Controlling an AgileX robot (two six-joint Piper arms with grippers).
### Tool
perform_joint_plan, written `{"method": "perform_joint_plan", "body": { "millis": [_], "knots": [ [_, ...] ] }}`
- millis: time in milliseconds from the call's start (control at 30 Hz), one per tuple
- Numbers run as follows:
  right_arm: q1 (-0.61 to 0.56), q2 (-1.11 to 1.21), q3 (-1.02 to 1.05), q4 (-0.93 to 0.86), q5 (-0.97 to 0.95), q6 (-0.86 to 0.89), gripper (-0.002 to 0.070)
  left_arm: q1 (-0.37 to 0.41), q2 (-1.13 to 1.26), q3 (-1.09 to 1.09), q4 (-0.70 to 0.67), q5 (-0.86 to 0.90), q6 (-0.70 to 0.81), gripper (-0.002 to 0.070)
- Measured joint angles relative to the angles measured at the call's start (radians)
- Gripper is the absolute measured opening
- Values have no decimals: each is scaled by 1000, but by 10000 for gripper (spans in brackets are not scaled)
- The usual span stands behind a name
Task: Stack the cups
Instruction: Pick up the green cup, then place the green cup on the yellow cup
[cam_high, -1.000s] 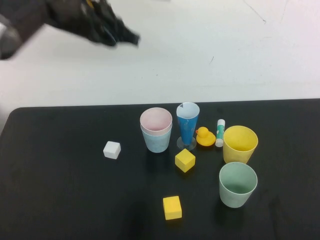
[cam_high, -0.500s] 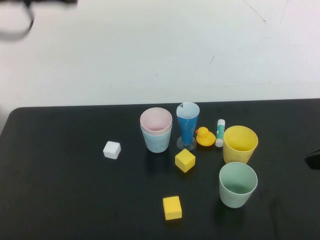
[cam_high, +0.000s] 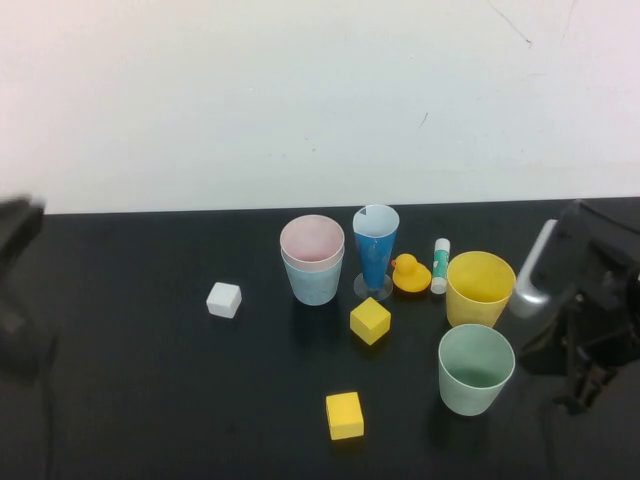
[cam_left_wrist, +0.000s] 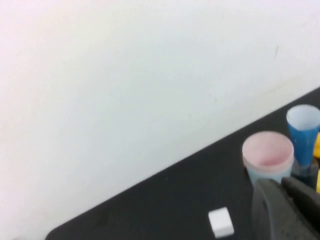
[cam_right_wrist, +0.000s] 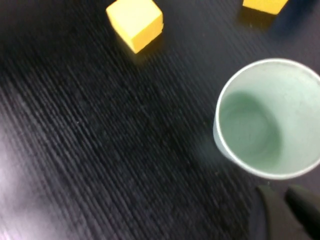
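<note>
Right pincer (cam_high: 590, 385) (grip unreadable) beside mint cup (cam_high: 476, 369); left pincer (cam_high: 15, 300) blurred, unreadable.

On the table (cam_high: 150, 400), the pink cup (cam_high: 312, 243) sits nested in the light blue cup (cam_high: 316, 283) near the middle. Just right of them stands the cone glass (cam_high: 375, 250), then the toy duck (cam_high: 408, 274), the glue stick (cam_high: 440, 265) and the yellow cup (cam_high: 480, 288). The mint green cup (cam_high: 475, 369) stands in front of the yellow cup. One cube (cam_high: 370, 320) lies before the cone glass, another cube (cam_high: 344, 415) nearer the front, and a third cube (cam_high: 224, 300) left of the stacked pair. The right gripper (cam_high: 590, 385) is just right of the mint green cup; the left gripper (cam_high: 15, 290) is at the table's left edge.
</note>
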Motion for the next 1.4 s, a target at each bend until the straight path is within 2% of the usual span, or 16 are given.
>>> {"method": "perform_joint_plan", "body": {
  "millis": [233, 333, 567, 733, 833, 933, 1000, 1267, 1400],
  "knots": [
    [1, 143, -110, 2, -31, 2, 360, 0, -270, 230, 39, -6, 4, 1],
    [1, 224, -156, 4, -60, 8, 400, 0, -357, 292, 57, -6, 4, 1],
    [1, 401, -235, 6, -100, 28, 414, 0, -450, 353, 68, 0, 5, 2],
    [1, 455, -266, 6, -108, 28, 383, 0, -452, 353, 70, 8, 6, 2],
    [1, 461, -266, 6, -109, 17, 267, 0, -452, 353, 72, 8, 7, 2],
    [1, 463, -271, 6, -91, 11, 90, 0, -452, 353, 72, 8, 8, 2],
    [1, 463, -282, 6, -58, 10, 41, 0, -452, 353, 72, 8, 8, 1],
    [3, 444, -467, -10, 198, 38, 20, 0, -459, 405, 91, -42, 13, 1],
    [3, 388, -612, -122, 226, 137, 20, 0, -459, 421, 91, -65, 12, 1]
  ]
}}
